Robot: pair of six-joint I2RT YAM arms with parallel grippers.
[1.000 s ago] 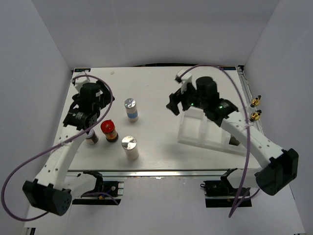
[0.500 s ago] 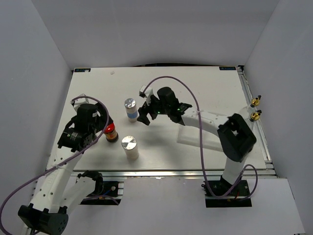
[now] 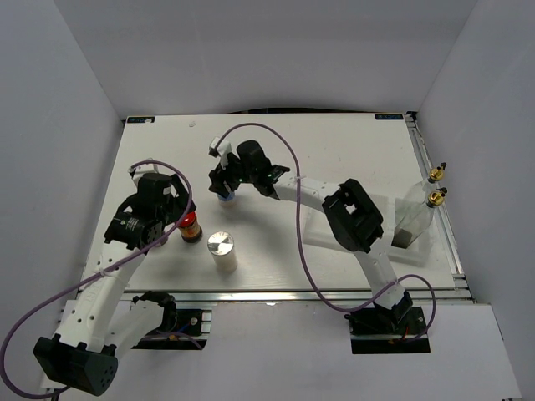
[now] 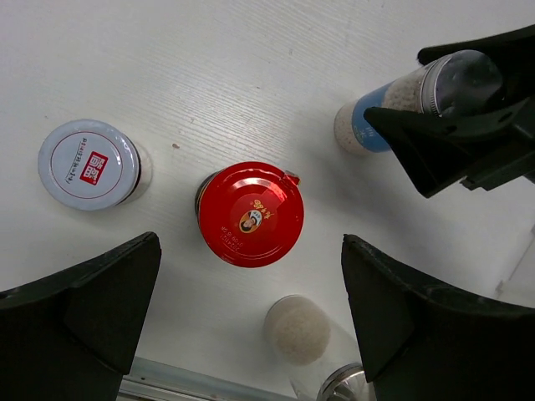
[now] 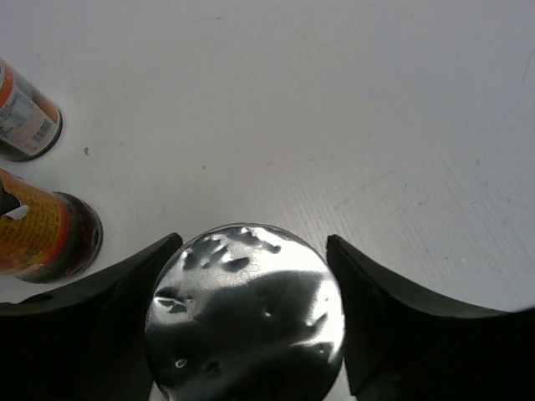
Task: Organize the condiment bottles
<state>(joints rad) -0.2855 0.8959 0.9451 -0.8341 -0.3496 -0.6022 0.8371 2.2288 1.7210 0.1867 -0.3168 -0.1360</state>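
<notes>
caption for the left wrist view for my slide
Open left end effector poised over the red-lidded jar, grey-lidded jar at left, blue-labelled shaker upper right.

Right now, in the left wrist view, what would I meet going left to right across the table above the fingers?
grey-lidded jar → red-lidded jar → blue-labelled shaker

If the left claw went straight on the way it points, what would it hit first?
Probably the red-lidded jar, centred below the left gripper and between its open fingers; how far below is hard to tell.
</notes>
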